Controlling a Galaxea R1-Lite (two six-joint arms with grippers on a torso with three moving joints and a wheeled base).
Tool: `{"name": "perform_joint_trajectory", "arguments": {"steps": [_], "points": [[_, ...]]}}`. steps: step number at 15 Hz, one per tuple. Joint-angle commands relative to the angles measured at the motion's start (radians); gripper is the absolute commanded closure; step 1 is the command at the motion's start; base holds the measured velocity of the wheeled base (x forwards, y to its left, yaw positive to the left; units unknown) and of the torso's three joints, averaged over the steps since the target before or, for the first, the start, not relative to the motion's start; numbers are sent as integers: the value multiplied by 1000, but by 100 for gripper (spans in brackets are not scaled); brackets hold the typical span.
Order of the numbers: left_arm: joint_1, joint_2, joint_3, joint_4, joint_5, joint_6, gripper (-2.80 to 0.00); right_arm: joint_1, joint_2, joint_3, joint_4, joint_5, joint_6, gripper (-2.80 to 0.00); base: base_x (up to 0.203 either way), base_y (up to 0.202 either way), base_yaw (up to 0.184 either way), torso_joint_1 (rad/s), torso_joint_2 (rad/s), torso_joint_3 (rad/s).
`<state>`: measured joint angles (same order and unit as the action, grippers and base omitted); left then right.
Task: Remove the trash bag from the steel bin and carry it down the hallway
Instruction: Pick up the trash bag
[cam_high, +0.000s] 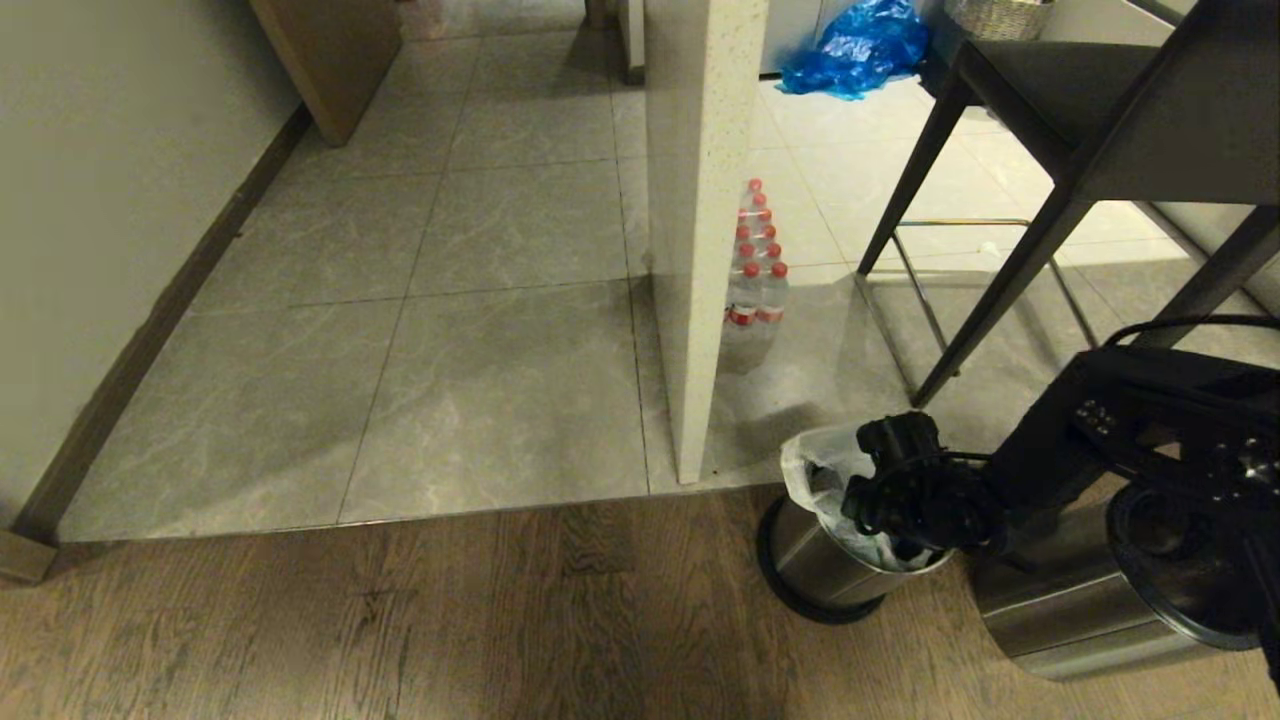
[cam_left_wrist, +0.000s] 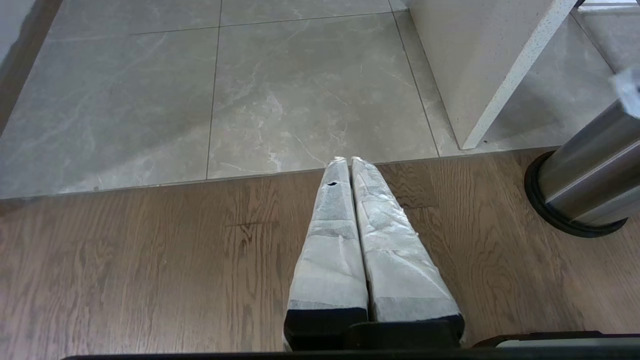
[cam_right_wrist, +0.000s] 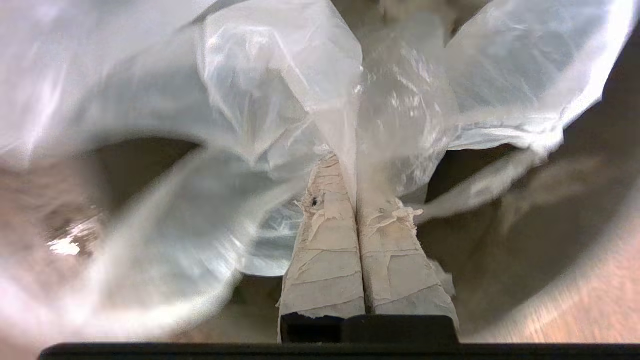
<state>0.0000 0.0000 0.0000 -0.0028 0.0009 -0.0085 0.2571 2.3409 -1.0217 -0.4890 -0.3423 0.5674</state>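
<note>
Here we see one thin, crinkled, translucent trash bag (cam_right_wrist: 280, 95) in one steel bin (cam_high: 830, 565), our right gripper (cam_right_wrist: 356, 165) fingers pinching it, left gripper (cam_left_wrist: 348, 160) fingers pressed together.

You see the trash bag (cam_high: 812, 462) as translucent whitish plastic, inside the steel bin (cam_high: 815, 562) of brushed silver with a black base ring. The hallway (cam_high: 470, 330) tiles are grey and marbled; nearer you the floor (cam_high: 400, 620) is brown wood plank. A shiny blue bag (cam_high: 858, 48) lies beyond.
</note>
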Motion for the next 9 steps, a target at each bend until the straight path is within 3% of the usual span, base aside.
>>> {"name": "perform_joint_trajectory", "arguments": {"steps": [1, 6, 9], "points": [[0, -2, 0, 0, 1, -1, 0, 10, -128, 27, 21, -2, 3, 0, 0, 0, 0, 0, 0, 0], [0, -2, 0, 0, 1, -1, 0, 23, -484, 30, 317, -4, -5, 0, 0, 0, 0, 0, 0, 0], [0, -2, 0, 0, 1, -1, 0, 20, -607, 62, 488, -2, -61, 0, 0, 0, 0, 0, 0, 0]]}}
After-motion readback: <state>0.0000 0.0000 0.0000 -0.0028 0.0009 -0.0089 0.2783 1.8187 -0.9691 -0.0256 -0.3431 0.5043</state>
